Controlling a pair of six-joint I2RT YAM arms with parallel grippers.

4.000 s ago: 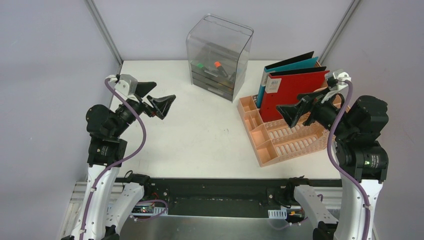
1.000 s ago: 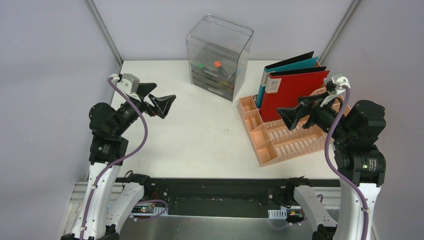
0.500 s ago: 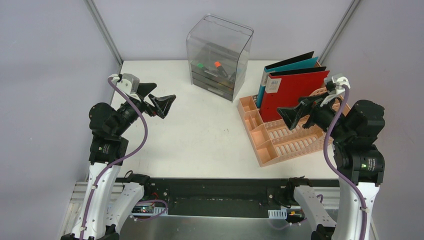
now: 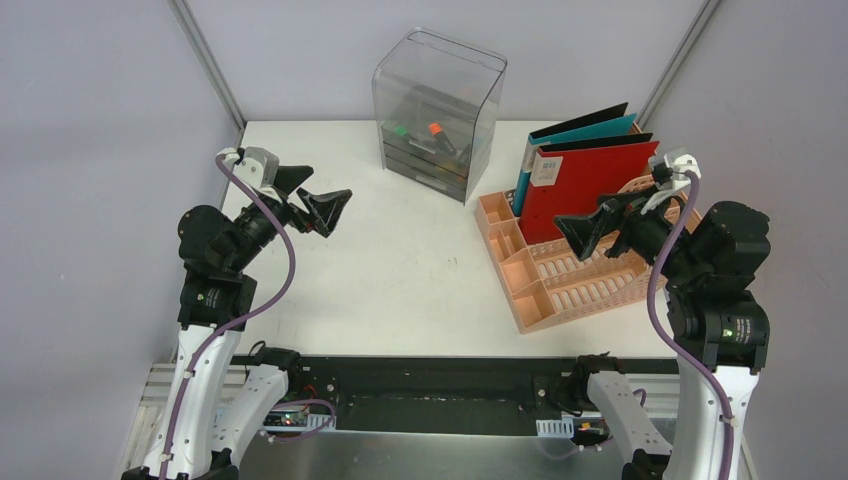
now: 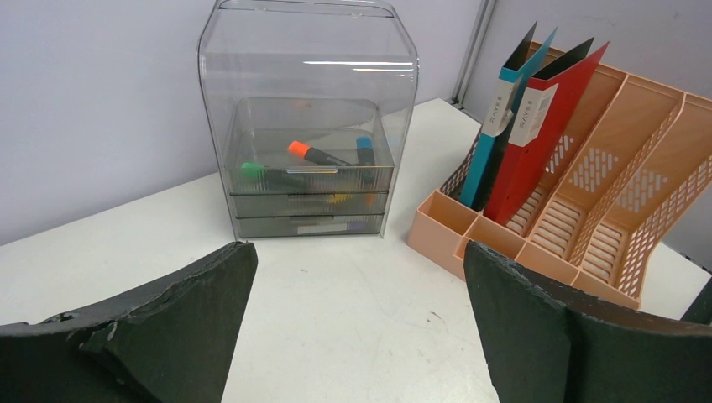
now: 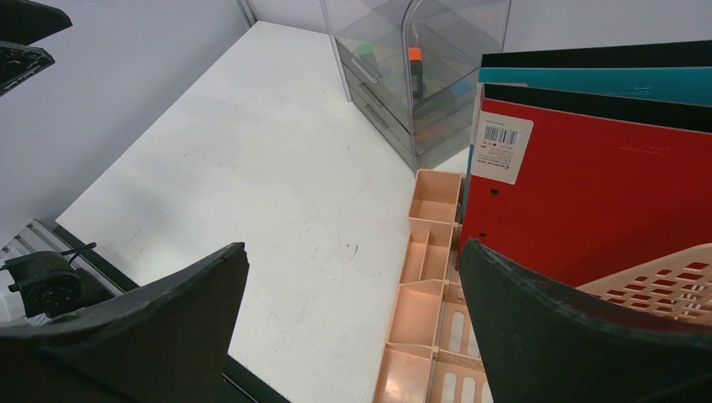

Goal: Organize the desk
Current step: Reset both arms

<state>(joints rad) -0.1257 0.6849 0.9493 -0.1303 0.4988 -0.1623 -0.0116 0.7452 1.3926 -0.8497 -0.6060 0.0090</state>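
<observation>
The white surface [image 4: 400,270] fills the middle of the top view, enclosed by grey walls [image 4: 100,120] at the back and sides, with its black front edge nearest the arm bases. Most of its centre and left half is bare.

The left hand [image 4: 325,190] hangs above the left part of the surface, lifted clear of it, pointing toward the middle. It is released, its fingers [image 5: 168,336] spread wide with nothing between them. The right hand [image 4: 588,215] hangs above the right part, over the peach file rack [image 4: 560,285], also clear of the surface and of the rack. It too is released and empty, its dark fingers [image 6: 151,336] wide apart.

At the back of the surface, near its middle, stands a clear grey drawer box [image 4: 438,100]. An orange-capped marker [image 5: 306,152] and a green-capped marker [image 5: 256,170] lie on its top drawer. The file rack sits on the right side, turned at an angle. A red folder [image 4: 585,185] and a teal folder [image 4: 580,130] stand upright in its rear slots, just beside each other.
</observation>
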